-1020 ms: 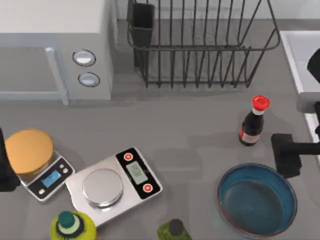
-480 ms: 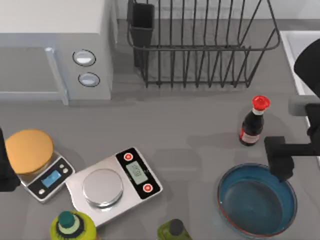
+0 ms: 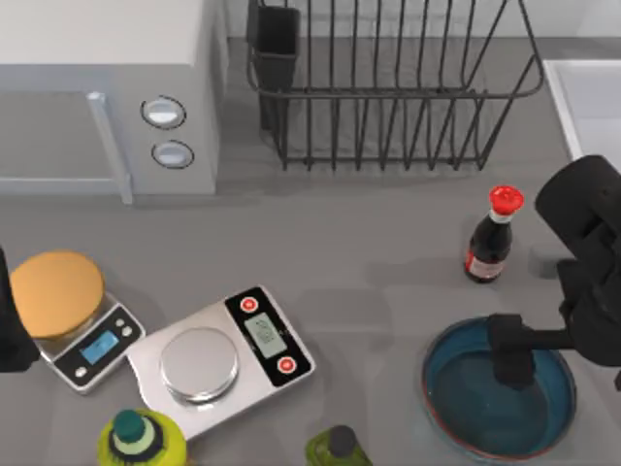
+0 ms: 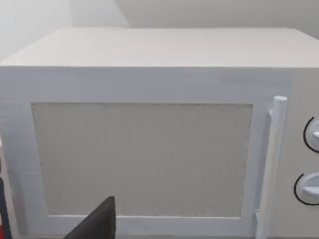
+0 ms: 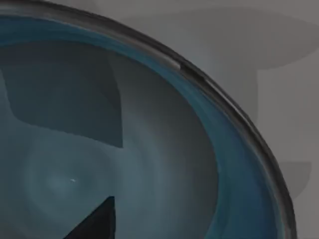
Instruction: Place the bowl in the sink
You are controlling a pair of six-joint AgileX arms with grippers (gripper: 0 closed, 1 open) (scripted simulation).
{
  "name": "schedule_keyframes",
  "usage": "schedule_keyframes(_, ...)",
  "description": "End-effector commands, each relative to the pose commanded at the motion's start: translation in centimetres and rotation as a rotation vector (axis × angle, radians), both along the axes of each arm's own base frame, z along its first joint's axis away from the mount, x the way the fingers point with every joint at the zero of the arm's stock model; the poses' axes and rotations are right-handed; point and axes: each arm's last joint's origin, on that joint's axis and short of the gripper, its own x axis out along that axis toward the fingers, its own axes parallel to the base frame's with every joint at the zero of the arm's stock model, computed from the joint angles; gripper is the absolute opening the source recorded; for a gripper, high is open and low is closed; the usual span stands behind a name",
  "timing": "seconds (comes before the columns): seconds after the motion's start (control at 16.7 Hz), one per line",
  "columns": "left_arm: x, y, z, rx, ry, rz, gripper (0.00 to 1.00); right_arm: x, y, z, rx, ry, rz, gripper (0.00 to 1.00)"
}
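The bowl (image 3: pixel 464 400), blue inside with a thin reddish-brown rim, sits on the counter at the front right. My right gripper (image 3: pixel 511 360) hangs over the bowl's inside, just within its far rim, and the arm reaches in from the right edge. In the right wrist view the bowl (image 5: pixel 164 149) lies close below, with its rim curving past. The sink (image 3: pixel 588 97), a pale basin with a raised rim, lies at the far right, partly cut off. My left arm (image 3: pixel 8 325) stays parked at the left edge.
A dark sauce bottle (image 3: pixel 491 239) with a red cap stands just behind the bowl. A black wire dish rack (image 3: pixel 388 92) is at the back, beside a microwave (image 3: pixel 97 87). A silver scale (image 3: pixel 218 359), a small scale carrying an orange disc (image 3: pixel 55 289), and two green bottles (image 3: pixel 141 439) line the front.
My right gripper has moved left and toward the front, from beside the bowl's far right rim to over its inside. The bowl has not moved.
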Motion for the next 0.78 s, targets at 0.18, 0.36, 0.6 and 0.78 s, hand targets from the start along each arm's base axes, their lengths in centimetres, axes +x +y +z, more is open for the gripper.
schedule_keyframes(0.18,0.00,0.00,0.00,0.000,0.000,0.000,1.00,-0.32,-0.11,-1.41,-0.005,0.011,0.000,1.00)
schedule_keyframes(0.36,0.00,0.00,0.00,0.000,0.000,0.000,1.00,-0.32,-0.11,-1.41,-0.005,0.011,0.000,1.00)
schedule_keyframes(0.6,0.00,0.00,0.00,0.000,0.000,0.000,1.00,-0.32,-0.11,-1.41,-0.005,0.011,0.000,0.70)
schedule_keyframes(0.78,0.00,0.00,0.00,0.000,0.000,0.000,1.00,-0.32,-0.11,-1.41,-0.005,0.011,0.000,0.47)
